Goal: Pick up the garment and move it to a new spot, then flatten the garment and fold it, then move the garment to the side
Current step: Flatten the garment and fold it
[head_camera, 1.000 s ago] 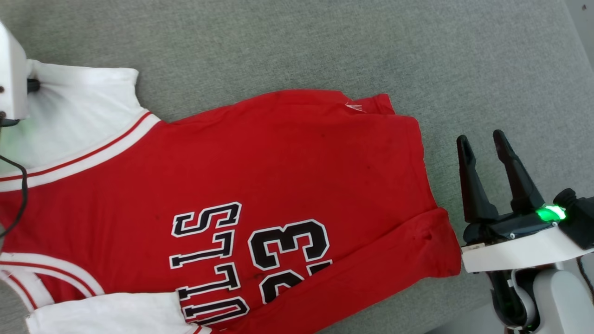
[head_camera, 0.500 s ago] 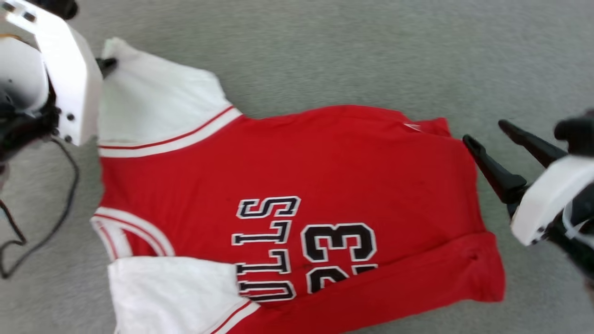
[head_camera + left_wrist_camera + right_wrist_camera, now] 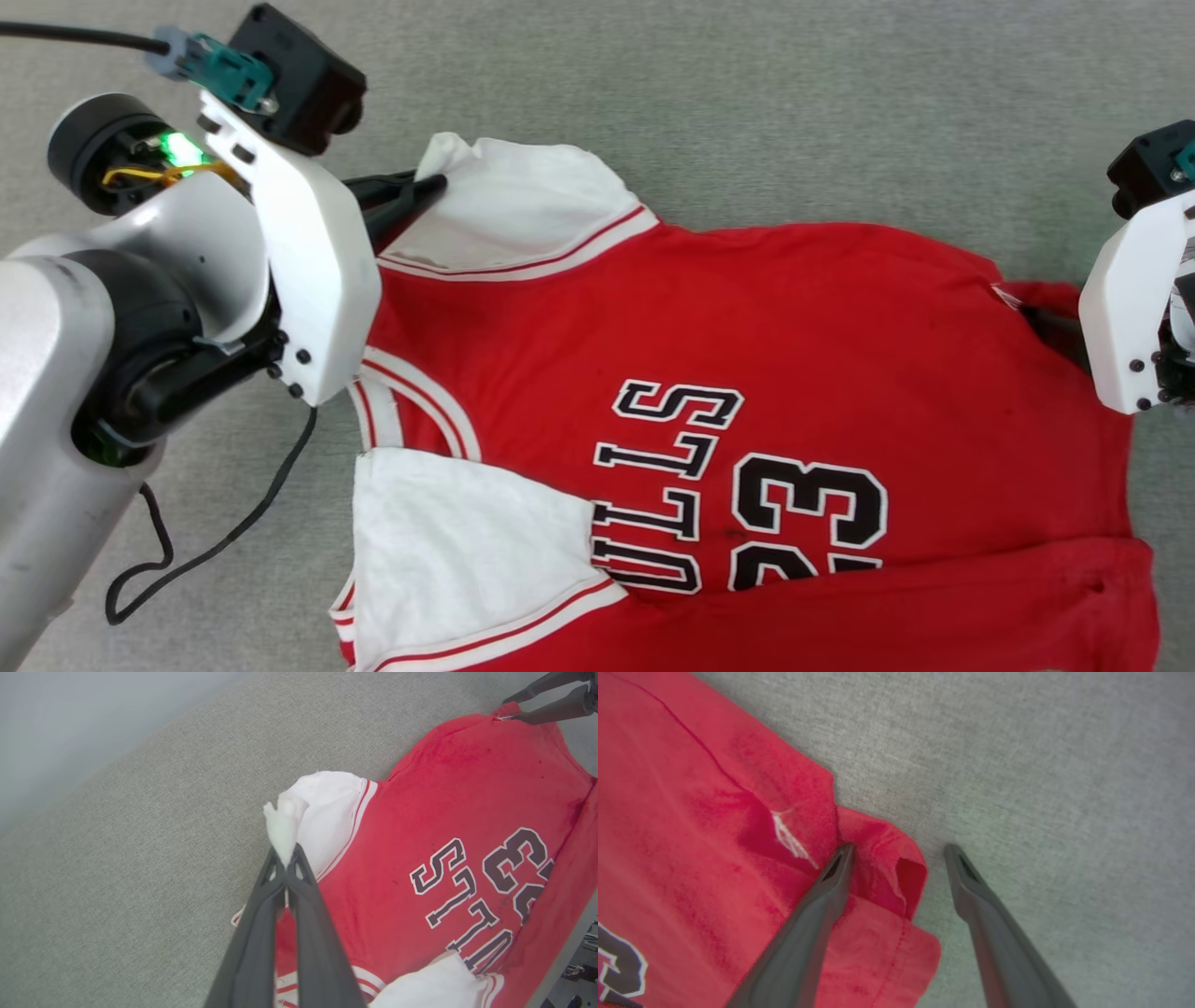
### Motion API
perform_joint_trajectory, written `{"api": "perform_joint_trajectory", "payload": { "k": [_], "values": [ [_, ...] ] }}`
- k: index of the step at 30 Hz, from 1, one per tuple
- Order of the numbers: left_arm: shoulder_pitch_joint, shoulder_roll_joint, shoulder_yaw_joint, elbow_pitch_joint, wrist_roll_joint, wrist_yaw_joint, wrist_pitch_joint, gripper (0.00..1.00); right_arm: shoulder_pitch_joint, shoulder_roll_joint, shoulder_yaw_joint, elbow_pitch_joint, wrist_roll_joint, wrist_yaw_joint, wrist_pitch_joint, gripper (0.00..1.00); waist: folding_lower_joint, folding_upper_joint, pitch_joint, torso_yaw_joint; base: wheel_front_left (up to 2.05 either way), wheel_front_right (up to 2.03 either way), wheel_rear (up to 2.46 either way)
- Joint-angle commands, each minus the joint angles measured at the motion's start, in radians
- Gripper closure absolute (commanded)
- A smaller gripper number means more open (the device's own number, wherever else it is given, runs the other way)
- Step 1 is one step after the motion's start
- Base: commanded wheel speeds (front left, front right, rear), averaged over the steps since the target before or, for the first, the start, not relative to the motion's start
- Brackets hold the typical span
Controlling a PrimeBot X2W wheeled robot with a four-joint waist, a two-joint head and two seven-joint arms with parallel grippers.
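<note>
The garment (image 3: 747, 327), a red jersey with white sleeves and black "BULLS 23" lettering, lies spread on the grey fabric surface (image 3: 747, 112). My left gripper (image 3: 425, 187) is at the upper left, shut on the tip of the far white sleeve (image 3: 523, 205). In the left wrist view the left gripper (image 3: 285, 856) pinches a bunched white point of the sleeve (image 3: 282, 826), with the garment (image 3: 467, 788) to its right. My right gripper (image 3: 899, 851) stands open astride a folded red hem corner of the garment (image 3: 691, 812). One right gripper finger (image 3: 1050, 327) touches that corner.
A loose black cable (image 3: 215, 541) trails on the surface below my left arm. The surface's edge (image 3: 560, 952) runs along the lower right of the left wrist view. The other arm's two fingers (image 3: 546, 700) show at the top right there.
The head camera has swung, shifting the whole picture rightward. My right gripper has gone from beside the hem to the hem's far corner, still open. The left stays shut on the sleeve.
</note>
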Motion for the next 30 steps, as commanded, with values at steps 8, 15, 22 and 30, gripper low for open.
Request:
{"api": "perform_joint_trajectory", "payload": {
  "k": [8, 15, 22, 30],
  "values": [
    [0.019, -0.02, -0.014, -0.02, 0.017, -0.002, -0.036, 1.0, 0.026, -0.019, 0.101, 0.08, -0.006, 0.0, 0.019, 0.0, 0.0, 0.0, 0.023, 0.039, 0.0, 0.0, 0.0],
    [0.031, -0.03, -0.022, 0.001, 0.019, -0.005, -0.063, 1.0, 0.083, -0.01, 0.151, 0.135, 0.02, 0.0, -0.013, 1.0, 0.0, 0.0, 0.038, 0.049, 0.0, 0.0, 0.0],
    [0.062, -0.032, -0.019, 0.042, 0.021, -0.002, -0.104, 1.0, 0.026, -0.01, 0.036, 0.139, 0.068, -0.001, -0.152, 1.0, 0.0, 0.0, -0.015, 0.042, 0.0, 0.0, 0.0],
    [0.148, -0.034, -0.019, 0.052, 0.005, 0.018, -0.154, 1.0, 0.085, -0.01, -0.078, 0.121, 0.112, -0.001, -0.27, 1.0, 0.0, 0.0, -0.134, 0.036, 0.0, 0.0, 0.0]
  ]
}}
